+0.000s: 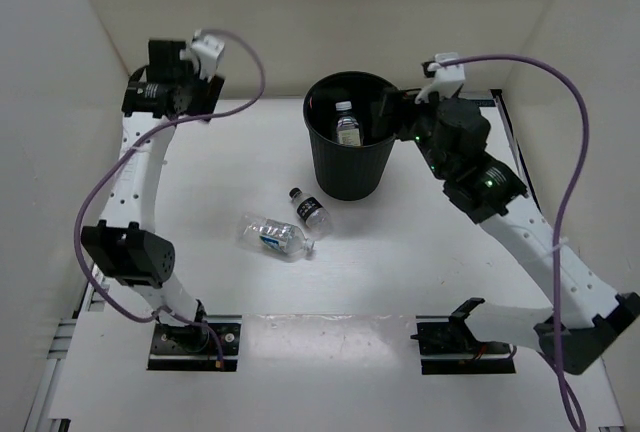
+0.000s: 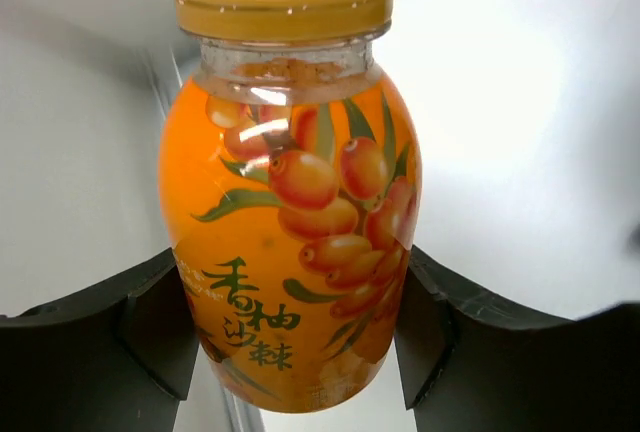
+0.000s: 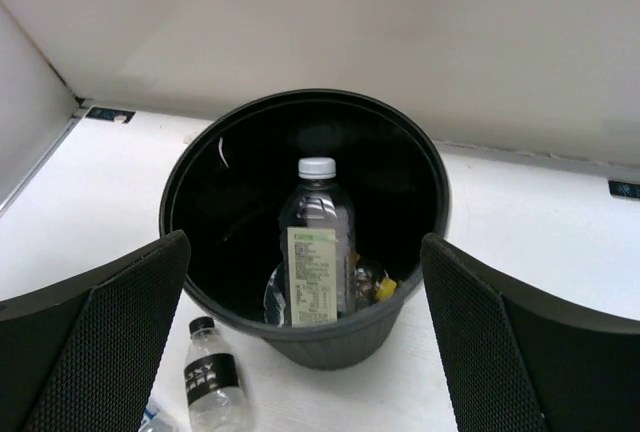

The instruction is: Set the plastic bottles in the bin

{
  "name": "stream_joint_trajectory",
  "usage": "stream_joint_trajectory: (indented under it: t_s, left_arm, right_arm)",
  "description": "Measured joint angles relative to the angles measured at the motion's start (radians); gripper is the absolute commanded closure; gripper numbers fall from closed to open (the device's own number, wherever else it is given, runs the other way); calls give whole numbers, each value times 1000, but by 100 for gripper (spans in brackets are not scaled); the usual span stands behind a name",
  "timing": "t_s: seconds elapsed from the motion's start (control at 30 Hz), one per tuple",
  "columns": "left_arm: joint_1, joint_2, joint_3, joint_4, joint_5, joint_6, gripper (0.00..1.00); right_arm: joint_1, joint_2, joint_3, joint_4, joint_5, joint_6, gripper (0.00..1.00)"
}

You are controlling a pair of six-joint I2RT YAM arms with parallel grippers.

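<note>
Now, left gripper (image 2: 292, 282) clamps the orange-label bottle (image 2: 290, 182), up at far left.
Right gripper (image 3: 303, 242) hangs spread wide over the bin (image 3: 405, 167).

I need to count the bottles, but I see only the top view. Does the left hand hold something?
Observer: Yes. In its wrist view the left hand is shut on an orange bottle with a yellow cap.
Operator: And the other one?
Observer: The right hand is open and empty; its wrist view looks down into the bin.
</note>
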Motion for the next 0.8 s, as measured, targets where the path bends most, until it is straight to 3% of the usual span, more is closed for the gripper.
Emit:
stream_joint_trajectory:
  t_s: [0.13, 0.3, 0.47, 0.53, 0.6, 0.63, 0.73, 0.8]
  left_arm:
    - [-208, 27, 329, 138, 1, 37, 89]
    - [-482, 108, 520, 257, 63, 86, 89]
    - [-608, 293, 572, 311, 134, 100, 84]
    - [-623, 378, 572, 310, 159, 93, 71]
    - [-627, 451, 568, 301, 176, 85, 46]
    - [-627, 480, 562, 296, 184, 77, 26]
    - [-625, 516, 523, 274, 192, 60, 0]
    - [-623, 517, 516, 264, 195, 46, 0]
  right_arm:
    - [-5, -101, -80, -16, 44, 50, 1]
    - [-6, -202, -196, -78, 134, 150, 1]
    - [-6, -319, -267, -160, 227, 247, 1]
    - [-6, -364, -274, -184, 251, 272, 1]
    - [-6, -397, -275, -210, 260, 287, 1]
    - [-6, -410, -275, -221, 258, 287, 1]
    - [-6, -429, -276, -242, 230, 264, 1]
    - [-6, -422, -276, -248, 191, 235, 1]
